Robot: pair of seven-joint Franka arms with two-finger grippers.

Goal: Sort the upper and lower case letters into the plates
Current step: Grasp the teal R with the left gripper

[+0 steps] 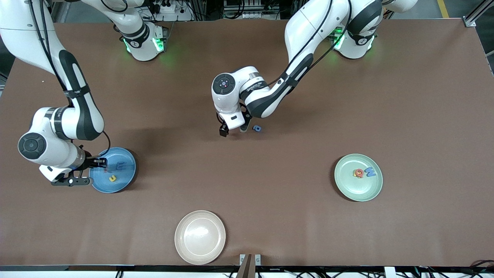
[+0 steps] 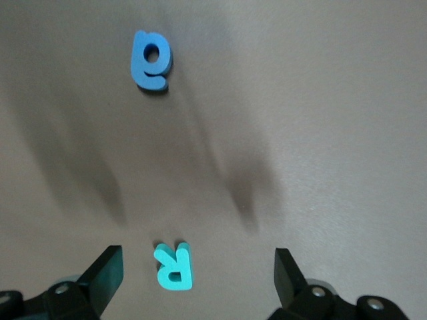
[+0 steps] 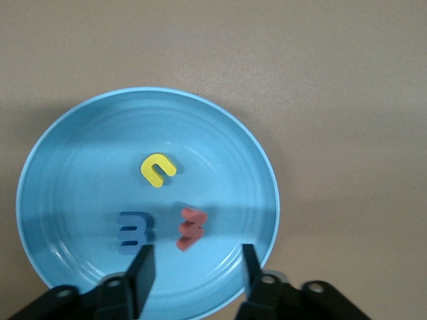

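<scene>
The left wrist view reveals a teal R (image 2: 175,266) lying flat between the spread jaws of the left gripper (image 2: 197,270), a piece hidden under that arm in the front view; a blue a (image 1: 257,127) lies just beside it, mid-table.

The right gripper (image 1: 101,161), jaws apart, hangs over the blue plate (image 1: 129,170) toward the right arm's end, which holds a yellow u (image 3: 157,169), a blue E (image 3: 132,233) and a red z (image 3: 192,228). The pale green plate (image 1: 347,185) holds three letters. A beige plate (image 1: 200,237) sits at the table's near edge.
</scene>
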